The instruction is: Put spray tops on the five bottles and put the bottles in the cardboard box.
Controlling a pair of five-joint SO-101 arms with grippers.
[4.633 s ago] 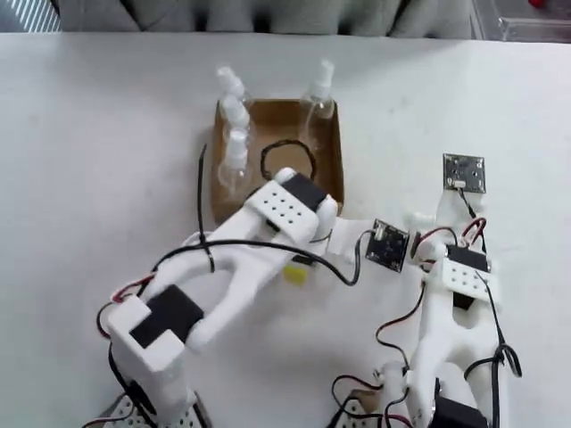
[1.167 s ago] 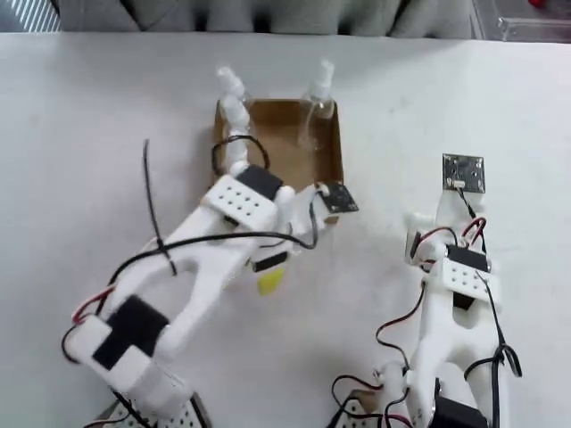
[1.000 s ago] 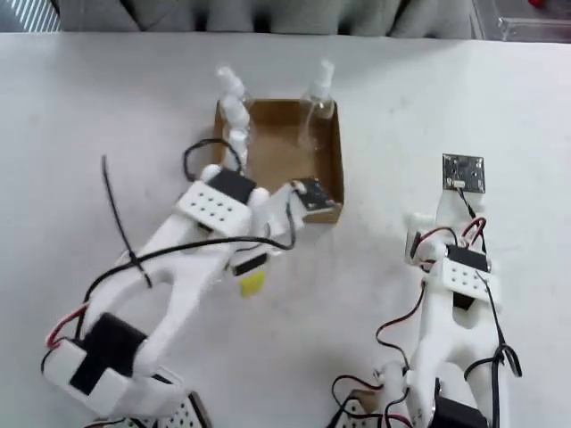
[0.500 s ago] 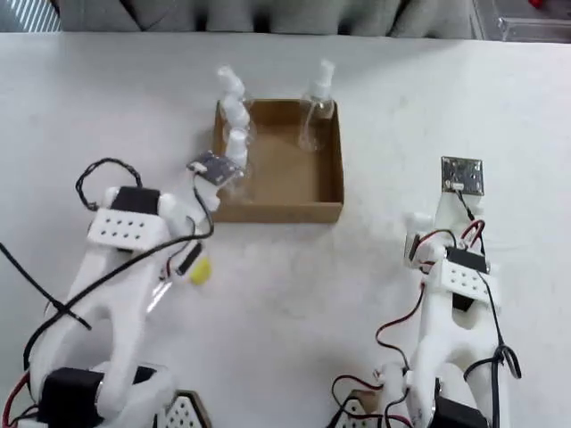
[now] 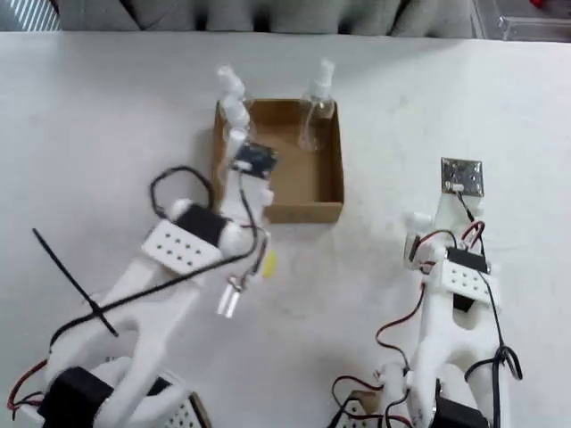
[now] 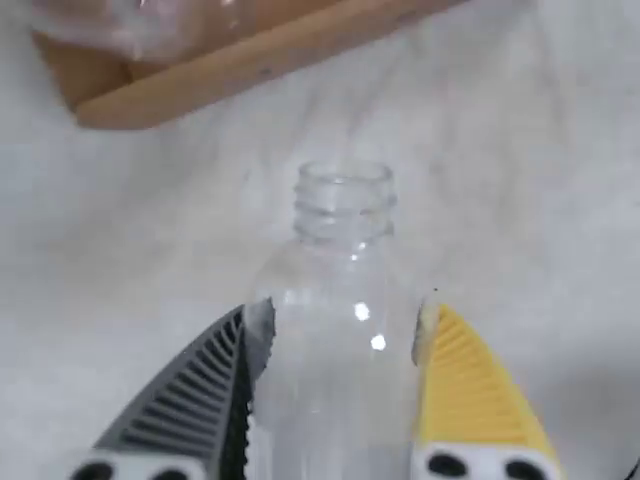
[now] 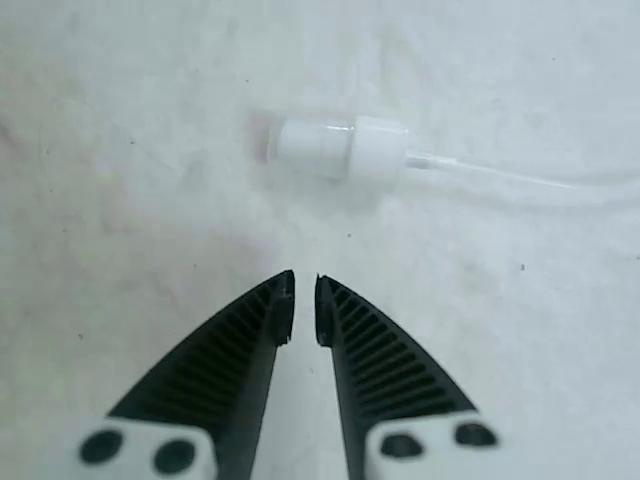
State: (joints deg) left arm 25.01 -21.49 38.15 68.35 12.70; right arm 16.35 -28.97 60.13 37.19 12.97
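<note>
My left gripper (image 6: 340,315) is shut on a clear bottle (image 6: 340,260) with an open, capless neck; its grey and yellow fingers press the bottle's sides. From above, this gripper (image 5: 259,263) hangs just in front of the cardboard box (image 5: 335,169), and the bottle (image 5: 229,299) sticks out below the arm. Three bottles with spray tops (image 5: 234,116) stand along the box's left wall, and one more (image 5: 317,102) stands in its back right corner. My right gripper (image 7: 305,290) is shut on nothing, just short of a white spray top (image 7: 340,150) lying on the table.
The box's near wall (image 6: 250,65) lies just beyond the held bottle's neck. The spray top's thin tube (image 7: 500,180) trails sideways across the white table. The right arm (image 5: 455,294) rests right of the box, with bare table between the two arms.
The left arm pulled back from the box, swung far left with the bottle, and has now come back right toward the box's front. The right arm has not moved.
</note>
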